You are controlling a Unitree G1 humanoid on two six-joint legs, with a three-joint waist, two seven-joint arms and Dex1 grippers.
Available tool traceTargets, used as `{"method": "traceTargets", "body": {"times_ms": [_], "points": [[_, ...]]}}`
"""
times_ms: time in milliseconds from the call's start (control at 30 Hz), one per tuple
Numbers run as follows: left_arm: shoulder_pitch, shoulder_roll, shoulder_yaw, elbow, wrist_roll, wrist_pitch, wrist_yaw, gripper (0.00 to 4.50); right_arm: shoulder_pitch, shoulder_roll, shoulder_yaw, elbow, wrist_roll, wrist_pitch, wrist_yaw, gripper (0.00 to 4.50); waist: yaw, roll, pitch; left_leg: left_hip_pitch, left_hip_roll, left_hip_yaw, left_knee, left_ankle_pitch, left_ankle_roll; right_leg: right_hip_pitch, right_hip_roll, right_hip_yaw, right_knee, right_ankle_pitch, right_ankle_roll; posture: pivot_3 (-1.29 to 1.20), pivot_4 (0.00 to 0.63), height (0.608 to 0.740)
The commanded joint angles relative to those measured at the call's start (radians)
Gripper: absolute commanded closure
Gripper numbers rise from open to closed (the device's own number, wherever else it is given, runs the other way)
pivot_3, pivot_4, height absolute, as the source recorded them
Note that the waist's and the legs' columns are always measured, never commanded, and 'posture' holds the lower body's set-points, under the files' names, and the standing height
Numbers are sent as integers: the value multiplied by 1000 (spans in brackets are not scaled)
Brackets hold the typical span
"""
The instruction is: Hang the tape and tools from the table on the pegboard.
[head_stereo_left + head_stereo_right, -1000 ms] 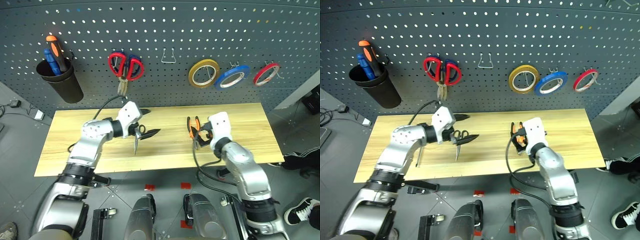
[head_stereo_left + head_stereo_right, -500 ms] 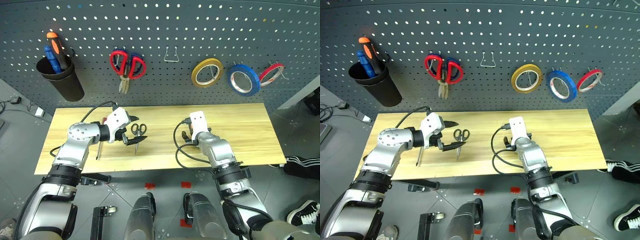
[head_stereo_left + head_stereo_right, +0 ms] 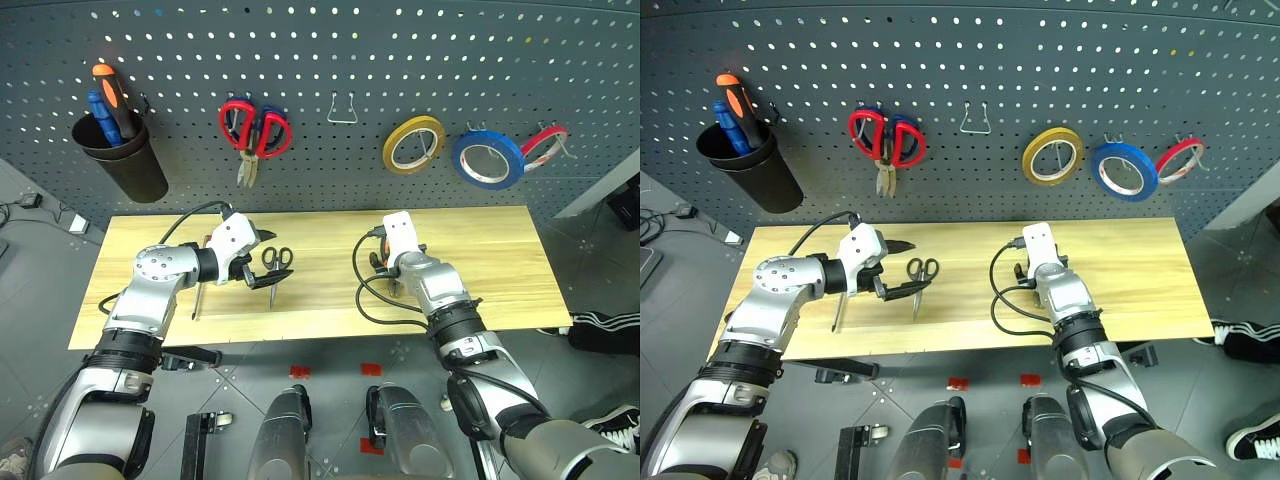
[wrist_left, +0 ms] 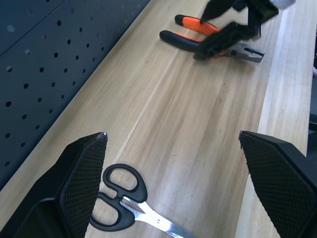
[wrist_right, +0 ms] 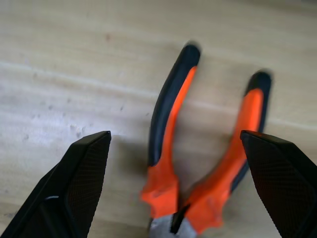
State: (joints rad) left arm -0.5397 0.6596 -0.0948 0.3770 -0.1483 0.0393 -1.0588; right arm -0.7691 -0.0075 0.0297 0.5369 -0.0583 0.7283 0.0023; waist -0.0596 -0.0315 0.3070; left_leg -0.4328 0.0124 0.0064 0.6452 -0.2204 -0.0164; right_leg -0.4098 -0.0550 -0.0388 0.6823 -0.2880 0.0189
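Blue tape (image 3: 487, 159) hangs on the pegboard (image 3: 400, 60), right of the yellow roll (image 3: 411, 143). Pliers (image 5: 198, 163), black-handled scissors (image 3: 275, 262) and screwdriver (image 3: 838, 306) lie on the table (image 3: 500, 260). Right gripper (image 5: 173, 198), wide open, empty, straddles the pliers; left gripper (image 4: 168, 188), wide open, empty, beside the scissors.

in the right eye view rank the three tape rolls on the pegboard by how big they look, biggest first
1. blue tape roll, the largest ring.
2. yellow tape roll, slightly smaller.
3. red tape roll, the smallest and thinnest.
All three hang on the same pegboard, so nearness to the camera hardly skews this.
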Motion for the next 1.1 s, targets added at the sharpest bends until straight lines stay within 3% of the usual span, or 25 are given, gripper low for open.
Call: {"method": "traceTargets", "body": {"times_ms": [33,400,767,867,1000,1100], "points": [[12,7,26,-45,-12,1,0,0,58,19,-32,-102,20,62,-28,35,0,0,0,0,0,0,0,0,0,0,0,0,0,0,0,-111,264,740],[11,-4,21,-56,-10,14,2,0,40,62,-159,2,68,60,-131,35,-2,0,-1,0,0,0,0,0,0,0,0,0,1,0,0,-118,263,740],[17,-12,24,-65,-17,23,2,0,-80,-3,-152,276,63,-43,-53,35,-3,-1,-2,0,0,1,1,0,0,0,0,1,2,0,0,-113,261,740],[26,-15,33,-74,-33,38,2,0,-91,-8,-150,319,63,-54,-40,637,-4,-2,-3,0,0,1,1,0,0,0,0,1,2,0,0,-113,261,740],[40,-23,57,-96,-62,52,2,0,-87,-2,-135,316,65,-69,-27,1877,-3,-3,-4,0,0,1,2,0,0,0,0,1,3,0,0,-113,262,740],[64,-19,84,-137,-104,93,3,0,-27,-11,-69,140,22,-91,-22,1893,-3,-3,-4,1,0,1,2,0,0,0,0,1,4,0,0,-100,266,740]]}}
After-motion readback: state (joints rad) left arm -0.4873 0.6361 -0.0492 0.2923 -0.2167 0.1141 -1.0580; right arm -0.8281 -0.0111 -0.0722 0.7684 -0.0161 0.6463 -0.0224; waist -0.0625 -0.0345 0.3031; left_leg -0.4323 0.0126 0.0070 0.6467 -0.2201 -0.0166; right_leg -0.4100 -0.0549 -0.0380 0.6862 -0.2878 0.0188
